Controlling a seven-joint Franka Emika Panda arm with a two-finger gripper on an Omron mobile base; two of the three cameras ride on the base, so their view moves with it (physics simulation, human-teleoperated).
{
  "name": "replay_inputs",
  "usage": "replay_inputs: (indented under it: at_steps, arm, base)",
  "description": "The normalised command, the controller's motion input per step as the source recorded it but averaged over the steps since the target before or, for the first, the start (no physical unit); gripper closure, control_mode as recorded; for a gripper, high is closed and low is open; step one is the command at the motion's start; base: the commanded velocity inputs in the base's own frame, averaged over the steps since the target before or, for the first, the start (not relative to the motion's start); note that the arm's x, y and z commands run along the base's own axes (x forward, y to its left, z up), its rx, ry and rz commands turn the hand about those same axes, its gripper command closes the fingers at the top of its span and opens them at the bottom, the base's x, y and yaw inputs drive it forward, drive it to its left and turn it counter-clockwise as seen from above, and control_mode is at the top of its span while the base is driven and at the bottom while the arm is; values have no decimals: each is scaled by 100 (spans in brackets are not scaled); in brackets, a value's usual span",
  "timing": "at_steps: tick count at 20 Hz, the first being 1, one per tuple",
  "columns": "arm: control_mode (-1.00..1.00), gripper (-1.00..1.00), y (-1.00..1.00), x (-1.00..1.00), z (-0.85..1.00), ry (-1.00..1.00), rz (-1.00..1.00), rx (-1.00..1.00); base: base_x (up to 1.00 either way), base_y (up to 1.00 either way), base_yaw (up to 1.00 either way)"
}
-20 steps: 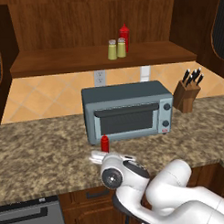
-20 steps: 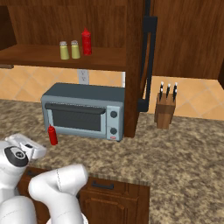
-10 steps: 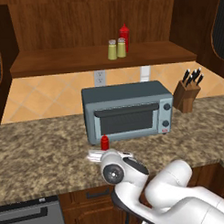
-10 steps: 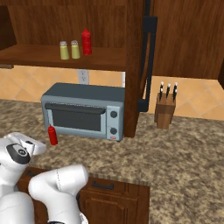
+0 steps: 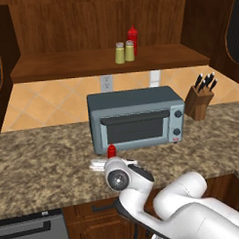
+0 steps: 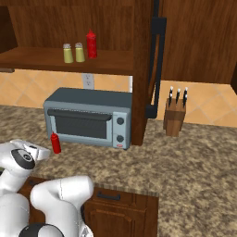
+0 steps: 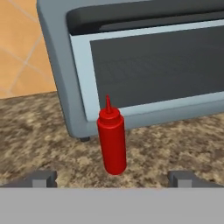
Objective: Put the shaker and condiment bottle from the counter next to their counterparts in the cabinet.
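Note:
The red condiment bottle stands upright on the counter just in front of the toaster oven; it also shows as the bottle and the bottle. My gripper is open, low over the counter, its fingertips spread to either side of the bottle's base and not touching it. On the cabinet shelf two yellow-green shakers stand side by side, with a matching red bottle right behind them.
A knife block sits to the right of the toaster oven. An open dark cabinet door edge hangs right of the shelf. Speckled counter stretches to the left. Drawer fronts lie below the counter edge.
The hand has crept slightly forward toward the bottle on the counter. The bottle and the things on the shelf have not moved.

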Motion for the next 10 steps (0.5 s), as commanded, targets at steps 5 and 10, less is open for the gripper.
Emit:
replay_inputs:
  at_steps: [5,10]
  arm:
    - [-100,-100,-35,7,-22,0,1,0]
    - [-100,-100,-20,17,-28,0,2,0]
  base:
    - [0,0,0]
    - [0,0,0]
